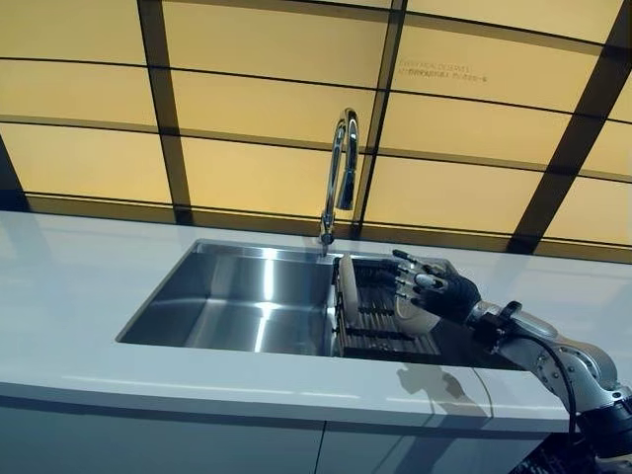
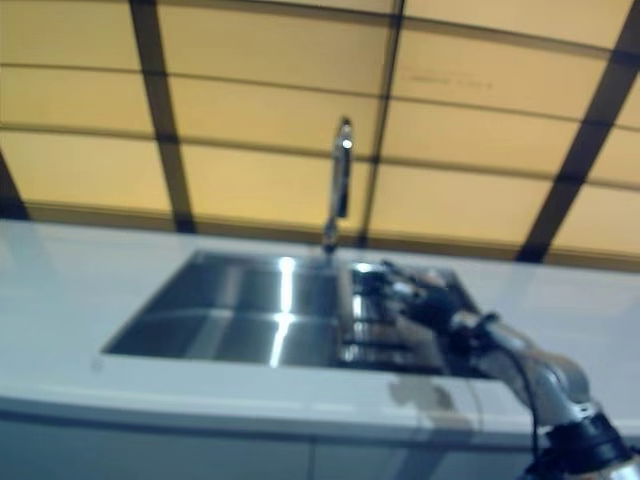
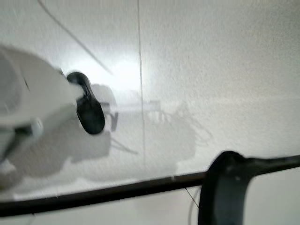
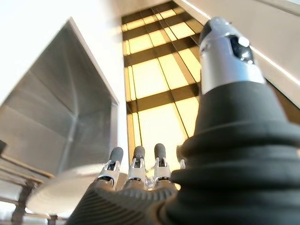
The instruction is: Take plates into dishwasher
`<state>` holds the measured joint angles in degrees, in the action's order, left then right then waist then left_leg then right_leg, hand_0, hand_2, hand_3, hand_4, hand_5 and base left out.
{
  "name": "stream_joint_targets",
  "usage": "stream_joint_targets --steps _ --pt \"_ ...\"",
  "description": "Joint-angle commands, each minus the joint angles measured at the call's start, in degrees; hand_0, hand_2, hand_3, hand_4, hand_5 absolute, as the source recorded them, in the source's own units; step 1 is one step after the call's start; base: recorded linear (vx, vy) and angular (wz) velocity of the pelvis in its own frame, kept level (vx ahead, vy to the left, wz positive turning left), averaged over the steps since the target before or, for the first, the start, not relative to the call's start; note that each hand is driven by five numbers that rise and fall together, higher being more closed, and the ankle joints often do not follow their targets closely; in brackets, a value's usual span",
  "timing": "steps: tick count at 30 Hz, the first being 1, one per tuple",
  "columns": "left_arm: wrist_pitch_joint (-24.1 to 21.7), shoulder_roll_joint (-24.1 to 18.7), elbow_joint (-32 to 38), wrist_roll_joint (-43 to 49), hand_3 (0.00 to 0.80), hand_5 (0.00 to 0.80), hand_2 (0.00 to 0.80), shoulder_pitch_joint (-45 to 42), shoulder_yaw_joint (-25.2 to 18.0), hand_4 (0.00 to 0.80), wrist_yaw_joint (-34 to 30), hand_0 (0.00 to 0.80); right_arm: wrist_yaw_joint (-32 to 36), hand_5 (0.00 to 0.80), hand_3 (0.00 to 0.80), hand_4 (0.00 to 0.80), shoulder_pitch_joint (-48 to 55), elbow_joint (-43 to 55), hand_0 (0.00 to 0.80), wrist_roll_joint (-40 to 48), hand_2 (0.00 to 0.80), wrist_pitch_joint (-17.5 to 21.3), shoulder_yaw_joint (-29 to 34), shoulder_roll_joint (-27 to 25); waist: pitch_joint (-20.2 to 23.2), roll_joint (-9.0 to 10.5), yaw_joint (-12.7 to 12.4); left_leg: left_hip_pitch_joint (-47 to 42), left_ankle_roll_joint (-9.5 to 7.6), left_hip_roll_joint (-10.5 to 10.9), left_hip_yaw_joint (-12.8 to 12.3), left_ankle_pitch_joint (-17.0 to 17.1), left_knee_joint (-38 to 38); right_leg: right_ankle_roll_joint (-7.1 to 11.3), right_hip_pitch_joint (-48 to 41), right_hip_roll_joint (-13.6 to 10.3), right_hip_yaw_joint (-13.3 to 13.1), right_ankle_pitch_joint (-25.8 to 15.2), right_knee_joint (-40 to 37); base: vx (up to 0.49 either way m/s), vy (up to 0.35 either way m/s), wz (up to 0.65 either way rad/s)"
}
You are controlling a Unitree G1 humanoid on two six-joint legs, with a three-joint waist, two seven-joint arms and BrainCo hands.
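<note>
1. A steel sink (image 1: 237, 296) is set into a white counter (image 1: 69, 286), with a curved tap (image 1: 341, 168) behind it and a wall of yellow panels (image 1: 267, 109) beyond.
2. In the right part of the sink sits a dark dish rack (image 1: 380, 318).
3. One plate (image 1: 347, 286) stands on edge at the left end of the rack, just under the tap.
4. A second plate (image 1: 415, 318) lies against the palm side of the right hand (image 1: 439, 294), which reaches in over the rack from the right.
5. The right hand's fingers (image 1: 413, 274) stretch out nearly straight toward the upright plate, spread a little and not curled; the thumb looks to lie by the lower plate, but whether it pinches it cannot be told.
6. In the right wrist view the fingertips (image 4: 136, 159) stand in a row, straight, with the pale round plate (image 4: 65, 192) just under them.
7. The left hand shows in neither eye view; the left wrist view shows parts of it against the floor.
</note>
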<state>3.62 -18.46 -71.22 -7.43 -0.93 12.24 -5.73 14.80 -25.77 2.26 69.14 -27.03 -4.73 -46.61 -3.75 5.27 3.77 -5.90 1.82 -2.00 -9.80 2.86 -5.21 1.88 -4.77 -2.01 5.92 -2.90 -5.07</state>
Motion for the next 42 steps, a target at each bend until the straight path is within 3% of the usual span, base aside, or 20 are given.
stream_joint_targets --steps 1,18,22,31,42 --pt "-0.4 -1.2 -4.4 3.3 0.0 0.0 0.0 3.0 0.4 0.0 0.1 0.0 -2.1 0.0 0.0 0.0 -8.3 -2.8 0.0 5.0 0.0 7.5 4.2 -1.8 0.7 0.72 -1.7 -1.6 -1.35 1.0 0.6 -6.5 1.5 5.4 0.9 -2.8 0.9 1.2 2.5 0.0 0.0 0.0" --pt "0.8 -2.0 -2.5 3.9 0.0 0.0 0.0 2.5 2.0 0.0 -0.2 0.0 -12.5 0.0 0.0 0.0 -17.9 -17.8 0.0 -1.7 0.0 13.4 4.0 -7.0 0.4 0.82 -3.5 -1.1 -1.51 1.3 1.6 -6.7 2.0 5.3 0.5 -2.7 1.9 1.2 2.3 0.004 -0.002 0.0" --pt "0.9 -2.3 -2.0 4.1 0.0 0.0 0.0 1.9 2.9 0.0 -0.3 0.0 -19.4 0.0 0.0 0.0 -20.9 -22.9 0.0 -6.8 0.0 16.2 3.0 -9.1 0.0 0.82 -4.6 -0.8 -1.29 1.3 2.5 -6.3 1.6 5.31 0.2 -2.8 2.8 1.1 1.7 0.059 -0.029 0.06" --pt "2.0 -3.3 -0.6 4.7 0.0 0.0 0.0 1.1 3.8 0.0 -0.3 0.0 -23.1 0.0 0.0 0.0 -24.6 -29.7 0.0 -12.8 0.0 13.0 -0.6 -12.8 -1.4 0.77 -6.0 0.3 -0.81 1.1 3.6 -5.1 0.9 5.31 0.6 -3.0 3.9 0.2 0.6 0.032 -0.027 0.08" --pt "2.1 -4.4 1.2 4.7 0.0 0.0 0.0 0.9 4.8 0.0 -0.4 0.0 -20.3 0.0 0.0 0.0 -28.3 -36.9 0.0 -18.5 0.0 9.6 -5.6 -15.0 -3.7 0.49 -7.0 2.3 -0.54 1.1 4.3 -4.0 0.3 5.39 2.2 -3.2 4.9 -0.6 0.3 -0.01 -0.011 0.04"
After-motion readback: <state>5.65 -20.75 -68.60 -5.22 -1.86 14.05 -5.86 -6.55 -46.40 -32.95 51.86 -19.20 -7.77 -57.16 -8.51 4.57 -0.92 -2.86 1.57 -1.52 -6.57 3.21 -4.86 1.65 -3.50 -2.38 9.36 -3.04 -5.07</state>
